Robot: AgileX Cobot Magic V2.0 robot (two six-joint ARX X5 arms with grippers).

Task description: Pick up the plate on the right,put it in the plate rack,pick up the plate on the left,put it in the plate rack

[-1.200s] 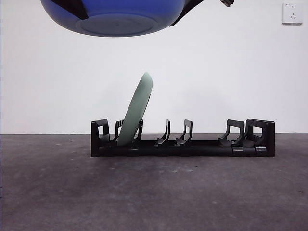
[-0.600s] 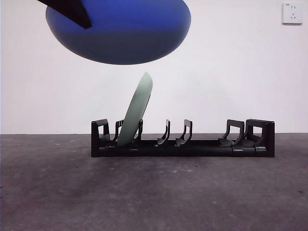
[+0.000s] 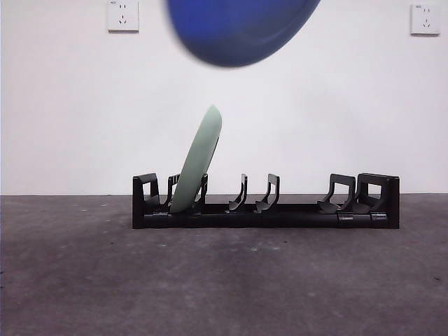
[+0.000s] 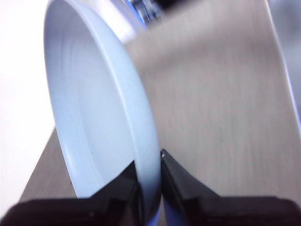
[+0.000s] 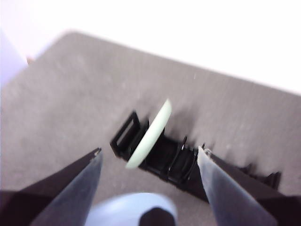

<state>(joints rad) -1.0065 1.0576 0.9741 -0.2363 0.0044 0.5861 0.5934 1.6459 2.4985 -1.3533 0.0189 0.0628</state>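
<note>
Two plates are seen. One pale green round plate (image 3: 198,159) is stood on edge in the long low black plastic plate rack (image 3: 266,203), leaning between prongs near the rack's left end in the front view, its top tilted toward the rack's middle; the same green plate (image 5: 149,133) is seen from above in the right wrist view, slotted near one blocky end of the rack (image 5: 188,162). The other, a round plate with a dark blue underside (image 3: 238,29), is held in the air at the top of the front view, well above the rack and apart from it, blurred and partly cut off by the picture's edge. In the left wrist view this plate's pale bluish inner face and rim (image 4: 99,113) are shown, and the left gripper (image 4: 149,176) is closed on the rim, one black jaw on each face of the plate. The right gripper (image 5: 148,157) is held high over the dark grey table (image 3: 224,280), its two jaws spread wide with nothing between them. One rack is counted, carrying several pairs of curved prongs, most of them unfilled. Two white wall sockets (image 3: 122,15) are mounted on the white wall behind.
</note>
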